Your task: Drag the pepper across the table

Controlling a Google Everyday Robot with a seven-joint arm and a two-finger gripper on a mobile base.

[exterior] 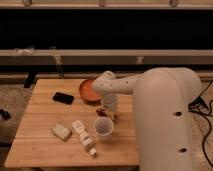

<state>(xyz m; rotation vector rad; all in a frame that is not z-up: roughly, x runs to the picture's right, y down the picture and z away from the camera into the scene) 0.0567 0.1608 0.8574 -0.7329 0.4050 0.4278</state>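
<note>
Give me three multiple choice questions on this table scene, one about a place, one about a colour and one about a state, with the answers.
1. Where is the pepper?
A) On the table, between the orange bowl and the white cup
B) Inside the white cup
C) In the orange bowl

2. What colour is the flat object left of the bowl?
A) Black
B) Yellow
C) Blue

3. How does the white cup stand?
A) On its side
B) Upside down
C) Upright, mouth up

Answers:
1 A: the dark red pepper is held in the gripper, low down at the planks.
2 A: it shows dark against the light wood.
3 C: its round open rim faces up.
</note>
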